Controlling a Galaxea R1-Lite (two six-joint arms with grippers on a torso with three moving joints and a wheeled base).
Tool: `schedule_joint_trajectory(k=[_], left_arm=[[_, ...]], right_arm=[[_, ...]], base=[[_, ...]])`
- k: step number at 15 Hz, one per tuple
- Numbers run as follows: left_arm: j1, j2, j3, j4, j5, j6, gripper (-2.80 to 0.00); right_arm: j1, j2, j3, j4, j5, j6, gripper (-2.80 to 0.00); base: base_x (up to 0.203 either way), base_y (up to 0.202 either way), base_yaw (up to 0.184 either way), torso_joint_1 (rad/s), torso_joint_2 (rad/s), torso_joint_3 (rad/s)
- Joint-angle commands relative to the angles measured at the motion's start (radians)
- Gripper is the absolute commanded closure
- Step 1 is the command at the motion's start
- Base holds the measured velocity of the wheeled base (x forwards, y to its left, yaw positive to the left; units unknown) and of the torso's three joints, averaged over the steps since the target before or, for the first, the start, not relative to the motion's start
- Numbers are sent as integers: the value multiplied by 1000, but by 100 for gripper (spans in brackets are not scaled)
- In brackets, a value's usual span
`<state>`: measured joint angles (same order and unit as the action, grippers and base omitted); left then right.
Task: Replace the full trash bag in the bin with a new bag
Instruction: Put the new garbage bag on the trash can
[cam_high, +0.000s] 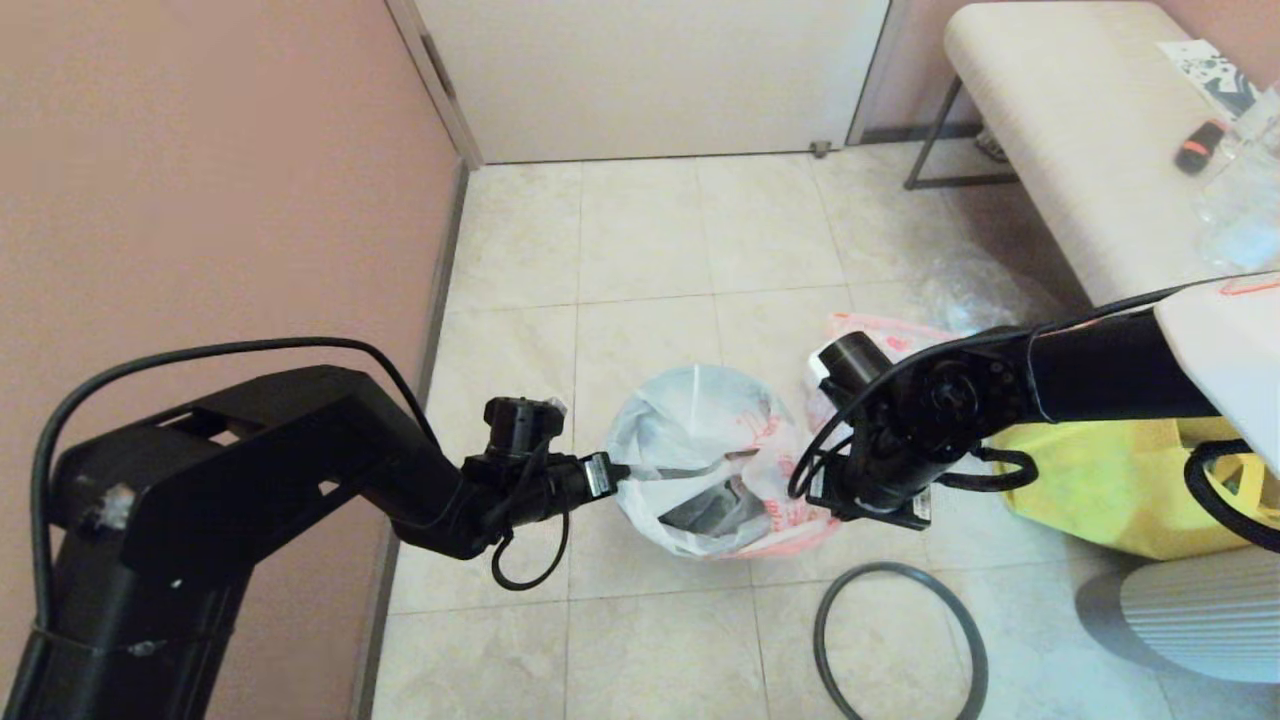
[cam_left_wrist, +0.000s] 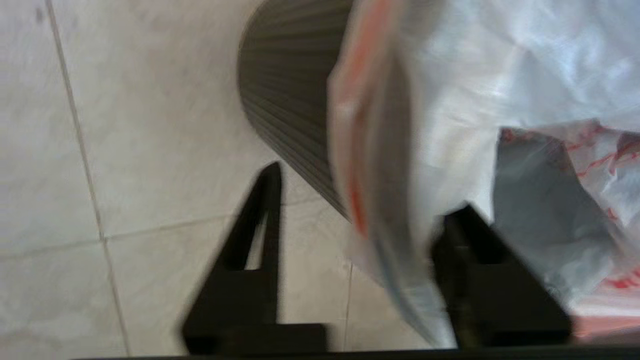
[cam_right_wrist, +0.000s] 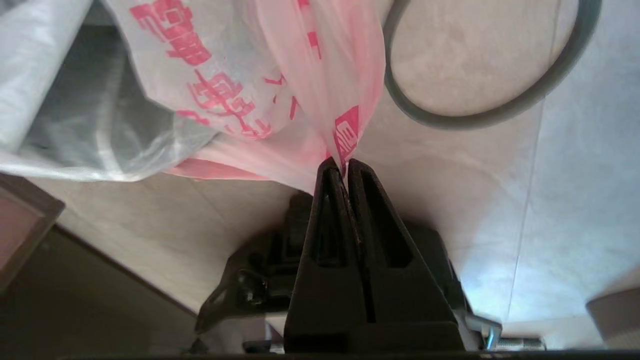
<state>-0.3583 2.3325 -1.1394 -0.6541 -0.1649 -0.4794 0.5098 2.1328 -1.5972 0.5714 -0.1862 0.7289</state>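
At frame centre, the new bag (cam_high: 700, 440) drapes over the bin (cam_left_wrist: 285, 100). The right gripper (cam_right_wrist: 345, 167) is clenched on its pink rim. The left gripper (cam_left_wrist: 360, 200) fingers stand spread, straddling the opposite edge.

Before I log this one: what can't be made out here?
- Head view: the new bag covers the bin, and the right gripper hides behind its own wrist.
- Head view: the full trash bag is mostly behind the right arm.
- Left wrist view: motion blur smears the open left gripper.

— How many bags are here?
— Four: the new bag (cam_high: 700, 440), the full trash bag (cam_high: 880, 335), one clear plastic bag, one yellow tote bag (cam_high: 1100, 480).
— And grippers?
— Two. Also one hoop (cam_high: 900, 640) and two bins (cam_left_wrist: 285, 100).
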Motion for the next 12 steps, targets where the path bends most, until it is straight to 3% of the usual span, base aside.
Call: schedule_joint_trajectory(k=[1, 5, 10, 12], left_arm=[[-4, -4, -1, 8, 1, -4, -280], [-7, 1, -5, 8, 4, -2, -280], [-7, 10, -14, 7, 2, -2, -280], [-14, 6, -14, 7, 2, -3, -280]], right_arm=[[3, -30, 1, 82, 8, 33, 0], [15, 29, 61, 112, 25, 43, 0], [15, 142, 68, -193, 31, 43, 0], [7, 200, 71, -278, 25, 3, 0]], base=[[0, 0, 0, 0, 0, 0], [0, 0, 0, 0, 0, 0], [0, 0, 0, 0, 0, 0], [0, 0, 0, 0, 0, 0]])
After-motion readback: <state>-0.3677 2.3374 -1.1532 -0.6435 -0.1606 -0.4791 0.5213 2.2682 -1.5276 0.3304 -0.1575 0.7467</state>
